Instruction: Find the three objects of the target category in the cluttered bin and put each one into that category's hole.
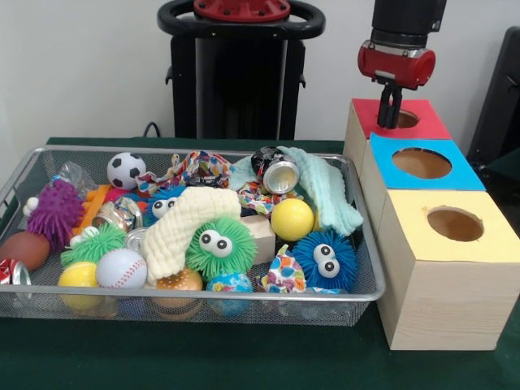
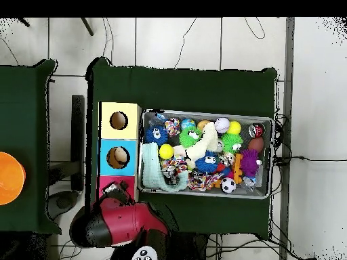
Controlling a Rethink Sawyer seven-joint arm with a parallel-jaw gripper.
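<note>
My gripper (image 1: pixel 390 122) hangs over the hole of the red-topped box (image 1: pixel 424 123), its dark fingers drawn together with nothing visible between them. In the overhead view the red arm (image 2: pixel 118 220) covers most of that box (image 2: pixel 107 181). The wire bin (image 1: pixel 32 166) holds a jumble: a soccer ball (image 1: pixel 126 169), a baseball (image 1: pixel 122 268), a yellow ball (image 1: pixel 292 219), a silver can (image 1: pixel 280 175), a crushed can (image 1: pixel 114 216), a red can (image 1: pixel 10 270), and green (image 1: pixel 219 246), blue (image 1: pixel 325 260) and purple (image 1: pixel 54 213) fuzzy toys.
The blue-topped box (image 1: pixel 422 163) and the yellow-topped box (image 1: pixel 455 224) stand in a row with the red one, right of the bin. A cream cloth (image 1: pixel 191 219) and a mint cloth (image 1: pixel 329 195) lie over the toys. In the overhead view the bin (image 2: pixel 266 122) sits beside the boxes (image 2: pixel 118 120).
</note>
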